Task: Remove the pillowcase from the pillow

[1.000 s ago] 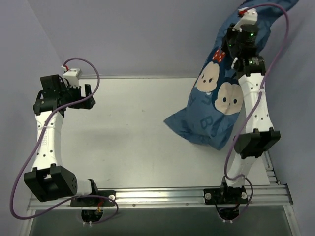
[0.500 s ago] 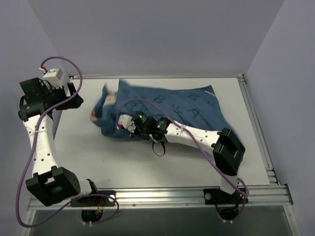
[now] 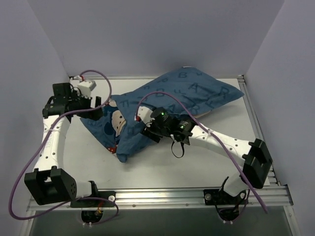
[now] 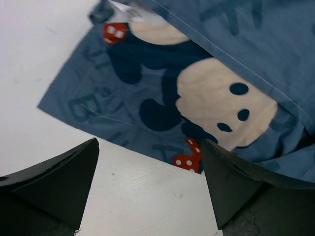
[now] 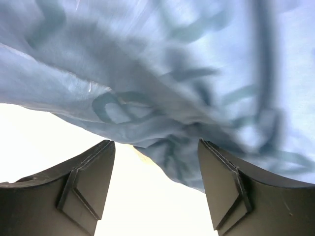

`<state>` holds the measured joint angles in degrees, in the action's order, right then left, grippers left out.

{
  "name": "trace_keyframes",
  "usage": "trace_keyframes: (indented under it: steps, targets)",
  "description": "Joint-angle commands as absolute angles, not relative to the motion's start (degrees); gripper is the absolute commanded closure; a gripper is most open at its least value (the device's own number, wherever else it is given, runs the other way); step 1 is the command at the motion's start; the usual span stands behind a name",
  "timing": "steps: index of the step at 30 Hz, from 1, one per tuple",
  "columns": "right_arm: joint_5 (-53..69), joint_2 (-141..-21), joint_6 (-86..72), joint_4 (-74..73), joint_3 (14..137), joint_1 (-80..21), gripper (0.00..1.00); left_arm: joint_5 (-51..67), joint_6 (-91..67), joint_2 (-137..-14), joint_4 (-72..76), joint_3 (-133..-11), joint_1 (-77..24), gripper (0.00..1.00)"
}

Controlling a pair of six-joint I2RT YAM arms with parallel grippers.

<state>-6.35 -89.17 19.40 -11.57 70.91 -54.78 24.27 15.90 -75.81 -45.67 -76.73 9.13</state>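
The dark blue pillowcase (image 3: pixel 177 101), printed with letters and mouse faces, lies across the back middle of the white table (image 3: pixel 197 162). It bulges at the back right. The pillow is hidden. My left gripper (image 3: pixel 96 111) is open at the cloth's left edge. In the left wrist view the left gripper (image 4: pixel 149 143) hovers over bare table just short of the pillowcase (image 4: pixel 162 88), which shows a mouse face and a red bow. My right gripper (image 3: pixel 145 129) is open over the cloth's front. In the right wrist view the right gripper (image 5: pixel 155 142) has a blurred fold of the pillowcase (image 5: pixel 162 78) just beyond its fingertips.
Pale walls close in the table at the left, back and right. An aluminium rail (image 3: pixel 162 195) with both arm bases runs along the near edge. Purple cables (image 3: pixel 206 129) loop over the right arm and around the left arm.
The pillowcase hung from my shut right gripper high at the back right; it now lies on the table. The right gripper has opened and come down. The left arm has barely moved and is now at the cloth's left edge.
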Motion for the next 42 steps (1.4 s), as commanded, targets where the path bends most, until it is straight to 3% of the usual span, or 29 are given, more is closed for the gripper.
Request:
trace_keyframes:
  steps: [1, 3, 6, 8, 14, 19, 23, 24, 25, 26, 29, 30, 32, 42]
  targets:
    - [-1.60, -82.10, 15.21, -12.04, 71.19, -51.61, 0.31, 20.13, 23.02, -74.97, -47.73, -73.57, 4.14, 0.06]
    - [5.05, -77.80, 11.54, -11.52, 70.06, -48.62, 0.25, 20.48, 22.77, -76.20, -47.02, -72.95, 3.26, 0.06]
    - [5.28, -72.96, 2.51, -7.74, 67.77, -41.33, 0.10, 20.74, 22.32, -79.36, -45.62, -74.53, 2.12, 0.06]
    - [6.15, -72.77, -3.13, -6.60, 66.45, -32.76, 0.09, 20.22, 22.06, -82.77, -43.96, -76.63, 1.50, 0.06]
    - [8.17, -79.53, -15.46, -6.78, 65.31, -17.16, 0.12, 21.18, 20.74, -95.07, -42.63, -83.40, -1.75, 0.06]
    - [3.43, -84.62, -16.17, -5.36, 65.83, -15.91, 0.14, 22.41, 21.27, -101.07, -42.89, -86.66, -3.69, 0.06]
    - [5.88, -89.55, -16.96, -2.20, 67.14, -15.29, 0.31, 23.20, 22.15, -102.48, -43.59, -86.14, -4.92, 0.05]
    - [6.50, -90.69, -16.79, -1.94, 68.89, -15.38, 0.44, 23.73, 22.41, -102.22, -43.51, -85.61, -5.18, 0.15]
    - [6.85, -93.23, -16.44, -1.67, 69.95, -15.29, 0.52, 24.95, 22.93, -101.78, -43.59, -84.91, -5.36, 0.27]
    - [8.16, -94.56, -16.17, -1.58, 71.18, -15.29, 0.66, 25.48, 22.94, -100.73, -43.16, -83.42, -5.45, 0.46]
    - [10.19, -99.30, -15.21, -1.14, 76.28, -15.38, 0.86, 26.72, 23.55, -98.19, -42.45, -80.17, -6.41, 0.75]
    - [12.37, -100.27, -15.03, -0.71, 77.42, -15.47, 0.94, 26.54, 23.82, -97.48, -42.45, -79.37, -7.46, 0.98]
    - [15.72, -103.35, -14.94, 1.84, 80.85, -15.73, 1.00, 25.40, 24.43, -95.20, -42.27, -77.01, -8.87, 0.98]
    - [33.47, -121.45, -10.10, 3.95, 106.59, -26.26, 1.00, 35.66, 32.08, -85.96, -51.50, -71.02, -16.96, 0.98]
